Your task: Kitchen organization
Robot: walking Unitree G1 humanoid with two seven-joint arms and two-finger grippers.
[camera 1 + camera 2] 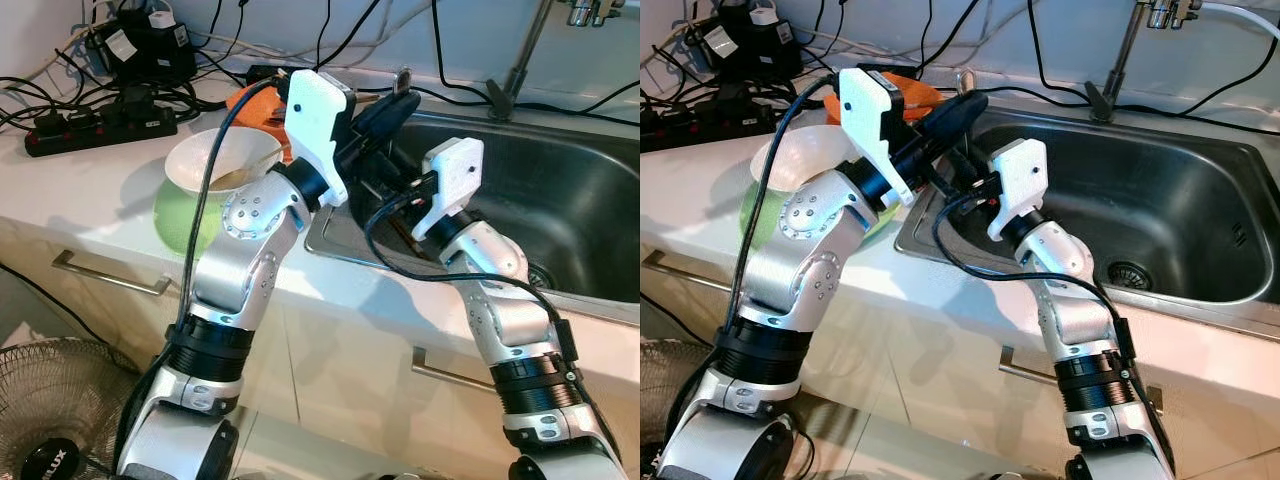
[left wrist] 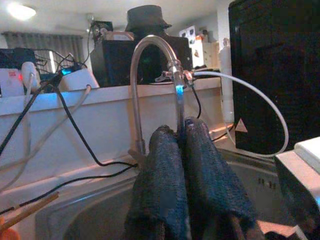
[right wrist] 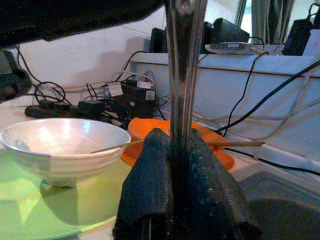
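A slim shiny metal utensil handle (image 3: 184, 75) is clamped upright in the right gripper (image 3: 183, 150) at the steel sink's (image 1: 560, 200) left edge. The left gripper (image 2: 181, 150), fingers pressed together, holds it too, higher up. Next, a careful lowering into the sink is probably called for.

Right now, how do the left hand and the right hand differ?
1. The right hand is shut on an upright metal handle; the left hand is shut on the same handle, higher up.
2. The left hand faces the tap; the right hand faces the white bowl on the counter.
Both are raised at the sink.
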